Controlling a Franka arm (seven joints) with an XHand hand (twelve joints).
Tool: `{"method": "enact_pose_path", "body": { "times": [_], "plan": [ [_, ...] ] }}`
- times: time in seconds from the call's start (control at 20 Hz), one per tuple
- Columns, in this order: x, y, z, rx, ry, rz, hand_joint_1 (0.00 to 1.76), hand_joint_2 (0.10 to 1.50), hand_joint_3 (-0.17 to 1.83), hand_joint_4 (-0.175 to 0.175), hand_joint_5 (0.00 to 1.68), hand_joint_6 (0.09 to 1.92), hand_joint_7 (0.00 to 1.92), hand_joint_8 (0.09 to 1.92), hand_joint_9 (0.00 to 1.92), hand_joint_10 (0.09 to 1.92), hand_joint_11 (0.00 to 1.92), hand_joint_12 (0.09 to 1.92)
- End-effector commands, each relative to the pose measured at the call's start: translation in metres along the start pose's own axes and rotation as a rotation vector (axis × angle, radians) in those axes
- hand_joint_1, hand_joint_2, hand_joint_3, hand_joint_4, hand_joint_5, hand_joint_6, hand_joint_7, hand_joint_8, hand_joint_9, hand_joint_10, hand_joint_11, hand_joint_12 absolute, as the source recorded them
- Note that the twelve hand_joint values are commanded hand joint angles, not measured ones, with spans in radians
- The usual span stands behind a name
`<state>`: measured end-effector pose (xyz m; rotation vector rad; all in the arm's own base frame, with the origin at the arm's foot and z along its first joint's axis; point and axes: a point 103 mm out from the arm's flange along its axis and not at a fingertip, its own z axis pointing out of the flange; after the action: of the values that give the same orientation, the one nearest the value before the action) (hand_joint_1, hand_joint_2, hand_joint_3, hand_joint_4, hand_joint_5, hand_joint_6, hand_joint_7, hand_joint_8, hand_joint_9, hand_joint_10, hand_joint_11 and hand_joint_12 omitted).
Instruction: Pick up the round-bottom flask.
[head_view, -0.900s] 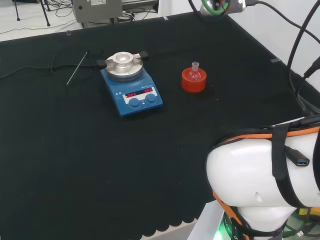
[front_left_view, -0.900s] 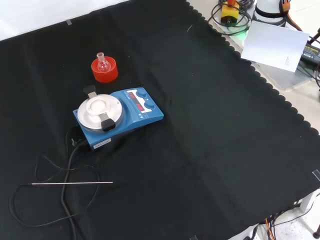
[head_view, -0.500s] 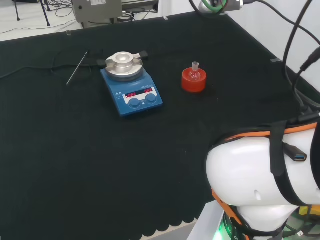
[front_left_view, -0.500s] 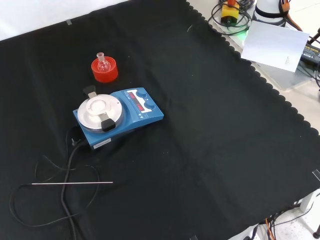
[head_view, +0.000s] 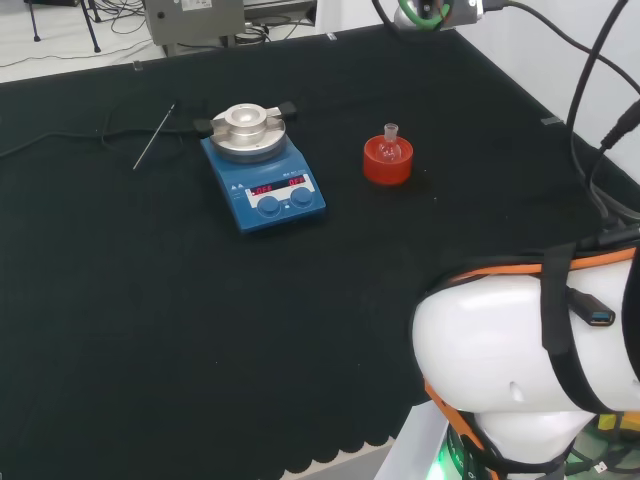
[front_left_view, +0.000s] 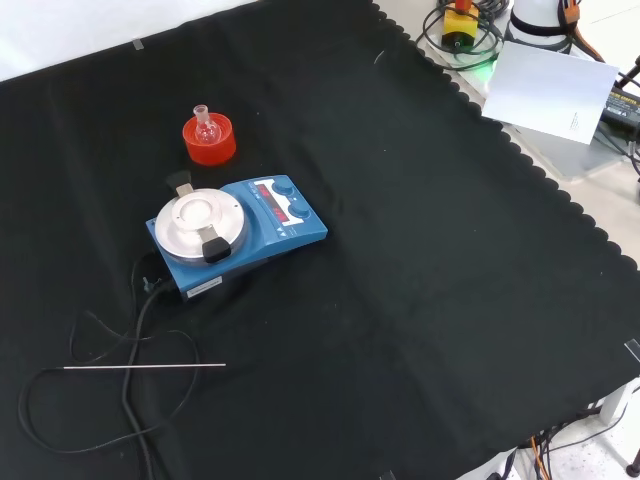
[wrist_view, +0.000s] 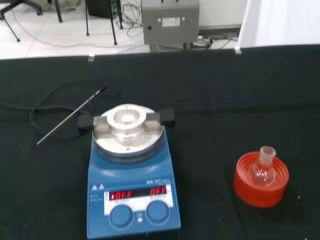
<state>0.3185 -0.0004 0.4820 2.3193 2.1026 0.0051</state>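
While nothing has shifted | round-bottom flask (head_view: 390, 146) upright on red stand (head_view: 387, 165)

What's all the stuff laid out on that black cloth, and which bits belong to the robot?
Round-bottom flask: one, clear glass, upright on the red stand, neck up.
Red ribbed stand: one, red, right of the blue stirrer in the head view, behind it in the front view.
Stirrer plate: one, blue body with a round silver top, red lit display and two blue knobs.
Thin rod: one, metallic, lying flat on the cloth near the stirrer's cable.
Cable: one, black, running from the stirrer and looping on the cloth.
Black cloth: one, covering the bench, scalloped edge.
Robot arm link: white with orange and black trim, at the head view's lower right.
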Motion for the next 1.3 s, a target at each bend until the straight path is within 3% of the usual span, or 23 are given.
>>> {"method": "enact_pose_path", "body": {
  "times": [0.05,0.55,0.95,1.3],
  "plan": [
    [-0.001,0.032,0.033,0.026,0.025,0.055,0.13,1.34,0.08,-0.035,0.32,0.09,0.13,0.53,0.22,0.63,0.00,1.12],
    [-0.011,0.095,0.093,0.052,0.061,0.103,0.21,1.31,0.07,-0.044,0.35,0.09,0.17,0.54,0.25,0.64,0.00,1.17],
    [-0.037,0.154,0.139,0.054,0.102,0.125,0.29,1.26,0.05,-0.050,0.38,0.09,0.19,0.55,0.29,0.66,0.00,1.23],
    [-0.068,0.177,0.177,0.064,0.131,0.164,0.40,1.21,0.03,-0.056,0.42,0.09,0.24,0.59,0.36,0.68,0.00,1.32]
  ]
}}
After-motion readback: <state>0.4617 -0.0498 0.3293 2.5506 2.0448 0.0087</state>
